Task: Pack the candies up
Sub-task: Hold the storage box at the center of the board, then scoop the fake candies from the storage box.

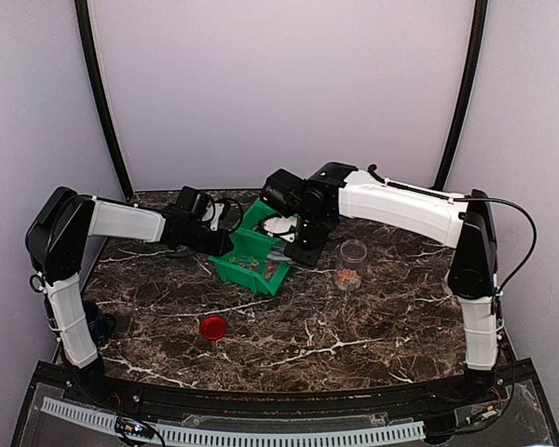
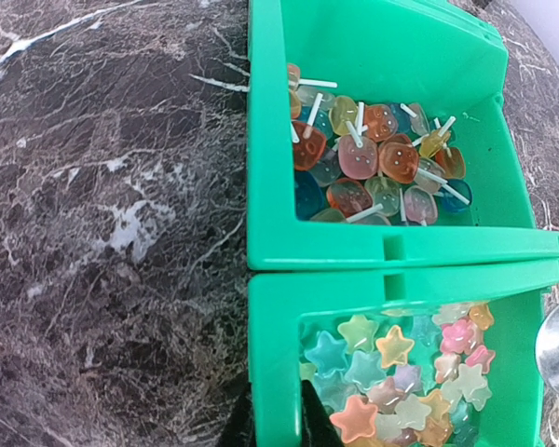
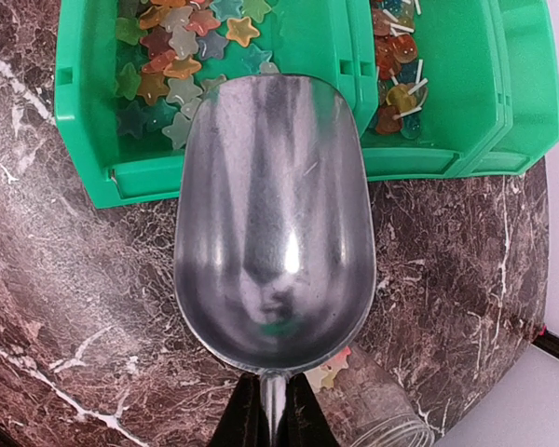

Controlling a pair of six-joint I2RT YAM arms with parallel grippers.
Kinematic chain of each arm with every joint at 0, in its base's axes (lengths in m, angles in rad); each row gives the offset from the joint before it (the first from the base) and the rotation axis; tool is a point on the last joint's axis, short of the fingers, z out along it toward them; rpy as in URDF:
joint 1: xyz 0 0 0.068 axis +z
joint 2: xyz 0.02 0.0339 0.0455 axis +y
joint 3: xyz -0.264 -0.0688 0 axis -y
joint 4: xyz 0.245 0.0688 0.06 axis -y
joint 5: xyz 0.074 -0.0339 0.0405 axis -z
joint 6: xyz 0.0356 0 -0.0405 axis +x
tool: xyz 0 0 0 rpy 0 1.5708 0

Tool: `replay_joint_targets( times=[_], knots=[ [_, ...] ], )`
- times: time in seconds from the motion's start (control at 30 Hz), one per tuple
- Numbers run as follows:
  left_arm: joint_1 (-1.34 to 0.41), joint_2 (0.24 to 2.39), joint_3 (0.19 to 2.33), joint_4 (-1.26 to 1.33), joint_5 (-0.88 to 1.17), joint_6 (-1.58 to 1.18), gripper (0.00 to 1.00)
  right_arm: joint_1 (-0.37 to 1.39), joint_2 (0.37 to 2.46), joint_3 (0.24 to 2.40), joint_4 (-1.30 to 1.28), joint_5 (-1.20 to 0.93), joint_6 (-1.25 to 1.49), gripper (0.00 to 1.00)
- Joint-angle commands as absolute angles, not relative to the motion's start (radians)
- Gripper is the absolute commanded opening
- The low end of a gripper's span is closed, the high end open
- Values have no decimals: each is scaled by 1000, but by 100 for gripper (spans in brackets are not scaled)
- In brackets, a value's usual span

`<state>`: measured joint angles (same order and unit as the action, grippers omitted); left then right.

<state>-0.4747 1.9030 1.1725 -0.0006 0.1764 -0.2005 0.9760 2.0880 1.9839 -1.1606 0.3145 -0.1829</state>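
Observation:
The candies (image 2: 391, 382) are small star-shaped sweets in orange, tan, green and pink, heaped in the nearer green bin (image 2: 275, 317). My left gripper (image 2: 278, 414) is shut on that bin's side wall, one finger inside and one outside. In the right wrist view the same candies (image 3: 177, 56) lie just beyond an empty metal scoop (image 3: 272, 223). My right gripper (image 3: 272, 414) is shut on the scoop's handle. A few candies (image 3: 331, 371) sit in a clear jar (image 3: 382, 410) to the right of the scoop. From above, both grippers meet at the bin (image 1: 252, 253), and the jar (image 1: 351, 265) stands to its right.
A second green bin (image 2: 382, 47) beside the first holds round stick sweets (image 2: 373, 158). A round red lid (image 1: 213, 326) lies on the marble table (image 1: 354, 335) in front of the bins. The table's back edge runs along the back wall.

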Motion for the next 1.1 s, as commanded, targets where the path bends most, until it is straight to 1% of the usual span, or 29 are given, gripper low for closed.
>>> replay_joint_targets(
  times=[0.0,0.1,0.3,0.73,0.8,1.07],
  knots=[
    [-471,1865,1130,61,216,-256,0,994,2098,2008,-1173,323,-189,0],
    [-479,1862,1130,57,183,-258,0,1000,2101,2007,-1182,323,-192,0],
    [-544,1836,1162,19,16,-182,0,1017,2111,1972,-1183,312,-197,0],
    [-609,1805,1202,-4,-112,-126,0,1020,2096,1901,-1199,402,-174,0],
    [-641,1800,1217,-15,-139,-115,0,1020,2098,1898,-1199,408,-173,0],
    [-669,1763,1220,22,-131,-124,0,1027,2125,1928,-1201,399,-182,0]
  ],
)
